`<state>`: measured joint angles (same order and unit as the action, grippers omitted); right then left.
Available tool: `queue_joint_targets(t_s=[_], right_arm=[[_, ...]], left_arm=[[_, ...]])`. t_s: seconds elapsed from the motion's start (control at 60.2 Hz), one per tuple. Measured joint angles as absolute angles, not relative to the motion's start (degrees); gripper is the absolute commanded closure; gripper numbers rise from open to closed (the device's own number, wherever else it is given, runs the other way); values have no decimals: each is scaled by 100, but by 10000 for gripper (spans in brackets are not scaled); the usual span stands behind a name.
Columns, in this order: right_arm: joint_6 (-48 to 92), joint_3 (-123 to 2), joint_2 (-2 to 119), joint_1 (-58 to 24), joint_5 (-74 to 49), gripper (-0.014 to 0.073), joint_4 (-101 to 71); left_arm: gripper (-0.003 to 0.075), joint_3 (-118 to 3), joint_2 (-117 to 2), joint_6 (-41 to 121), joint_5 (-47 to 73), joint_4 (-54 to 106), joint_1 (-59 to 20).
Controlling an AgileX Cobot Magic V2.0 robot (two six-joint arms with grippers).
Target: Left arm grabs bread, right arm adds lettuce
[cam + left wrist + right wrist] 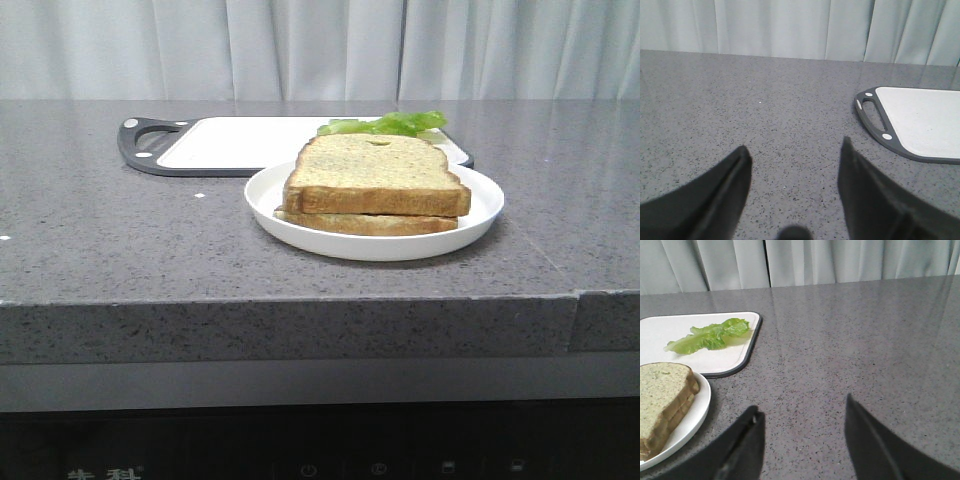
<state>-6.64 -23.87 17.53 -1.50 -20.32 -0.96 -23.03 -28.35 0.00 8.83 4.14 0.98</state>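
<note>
The bread (372, 172), a thick tan slice with a brown crust and a small dent, lies on top of a thinner slice (370, 222) on a white plate (480, 215). The bread also shows in the right wrist view (662, 390). The lettuce (392, 125), a green ruffled leaf, lies on the white cutting board (240, 143) behind the plate; it also shows in the right wrist view (710, 335). My left gripper (794, 152) is open and empty over bare counter, left of the board. My right gripper (802, 412) is open and empty, right of the plate. Neither gripper shows in the front view.
The cutting board (925, 122) has a dark rim and a handle hole (874, 112) at its left end. The grey speckled counter (100, 230) ends at a front edge (300, 300). Pale curtains (320, 45) hang behind.
</note>
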Motion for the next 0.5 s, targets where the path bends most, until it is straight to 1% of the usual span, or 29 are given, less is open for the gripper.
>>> queue_joint_targets(t_s=[0.1, 0.232, 0.382, 0.498], right_arm=[[-664, -2387, 1753, -150, -2084, 89, -96], [-664, -2387, 1756, -150, -2161, 89, -96], [-664, -2387, 1756, -150, -2189, 89, -96], [-664, -2387, 1756, -150, -2189, 89, -96]], left_arm=[[207, -2351, -2864, 0, 1022, 736, -5], [207, -2830, -3259, 0, 1663, 886, -401], [207, -3708, -4174, 0, 2368, 933, -1167], [207, -4473, -5113, 0, 2737, 957, -1833]])
